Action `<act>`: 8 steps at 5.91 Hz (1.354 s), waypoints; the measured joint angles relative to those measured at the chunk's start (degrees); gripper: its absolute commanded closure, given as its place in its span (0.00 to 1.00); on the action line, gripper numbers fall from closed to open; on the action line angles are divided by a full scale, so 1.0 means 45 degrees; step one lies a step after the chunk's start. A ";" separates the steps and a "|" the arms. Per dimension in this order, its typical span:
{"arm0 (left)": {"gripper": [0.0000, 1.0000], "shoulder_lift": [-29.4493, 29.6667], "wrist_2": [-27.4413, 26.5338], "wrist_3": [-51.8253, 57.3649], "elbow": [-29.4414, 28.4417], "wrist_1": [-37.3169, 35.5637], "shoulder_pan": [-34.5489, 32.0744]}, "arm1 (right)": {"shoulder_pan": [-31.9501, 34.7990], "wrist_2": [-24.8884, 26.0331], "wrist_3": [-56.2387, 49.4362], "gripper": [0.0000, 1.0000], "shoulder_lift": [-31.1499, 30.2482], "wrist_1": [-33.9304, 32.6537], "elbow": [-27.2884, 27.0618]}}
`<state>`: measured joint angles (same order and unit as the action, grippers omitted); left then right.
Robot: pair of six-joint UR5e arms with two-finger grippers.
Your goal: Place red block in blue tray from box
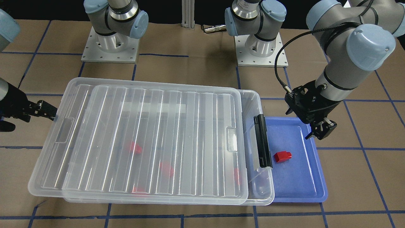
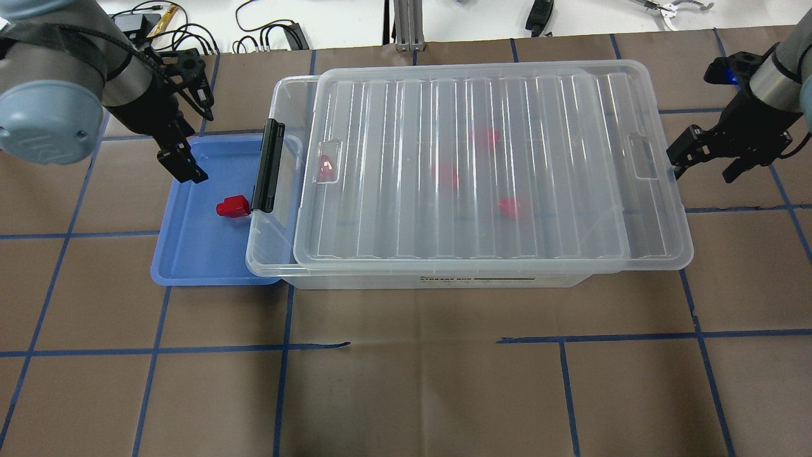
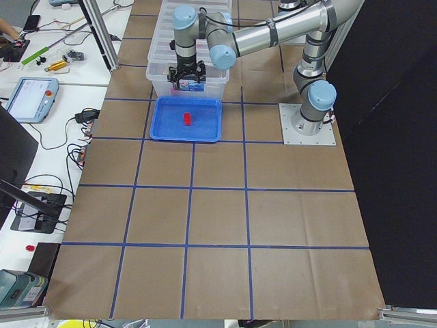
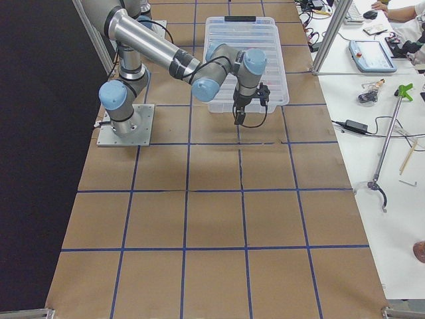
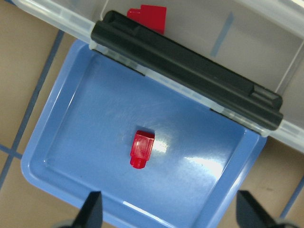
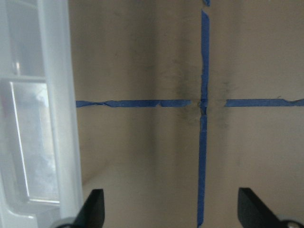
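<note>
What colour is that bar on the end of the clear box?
The bar is black; the left wrist view shows it best.

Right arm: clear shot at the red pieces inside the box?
Probably not. The lid sits over the box and those red pieces; the only open strip is at the latch end, farthest from the right gripper.

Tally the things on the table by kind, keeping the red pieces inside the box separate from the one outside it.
Red block, lying in the tray: 1
Red pieces under the lid, blurred: 4
Blue tray: 1
Clear box: 1
Ribbed lid: 1
Total: 8
</note>
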<state>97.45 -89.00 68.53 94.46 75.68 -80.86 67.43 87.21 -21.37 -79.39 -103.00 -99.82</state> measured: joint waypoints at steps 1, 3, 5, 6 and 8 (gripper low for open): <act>0.02 -0.0611 -0.0208 -0.3311 -0.0341 0.0855 -0.0682 | 0.0352 -0.0063 0.0417 0.00 -0.0080 -0.0002 -0.0085; 0.02 -0.1298 -0.0679 -0.8316 -0.0843 0.2164 -0.1716 | 0.0596 0.0249 0.0538 0.00 -0.0265 0.0026 0.0350; 0.02 -0.1136 -0.0949 -1.3268 -0.1905 0.3048 -0.2755 | 0.1354 0.0540 0.1174 0.00 -0.1300 0.0564 0.1257; 0.02 -0.1041 -0.1061 -1.5173 -0.2201 0.3414 -0.2988 | 0.2130 0.0515 0.2444 0.00 -0.1940 0.1148 0.1525; 0.02 -0.1142 -0.1004 -1.6681 -0.2356 0.3897 -0.3081 | 0.4294 0.0442 0.5838 0.00 -0.2437 0.2077 0.2091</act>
<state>92.31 -93.52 -6.54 83.86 93.21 -94.73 86.76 89.20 4.90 -90.36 -93.65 -90.41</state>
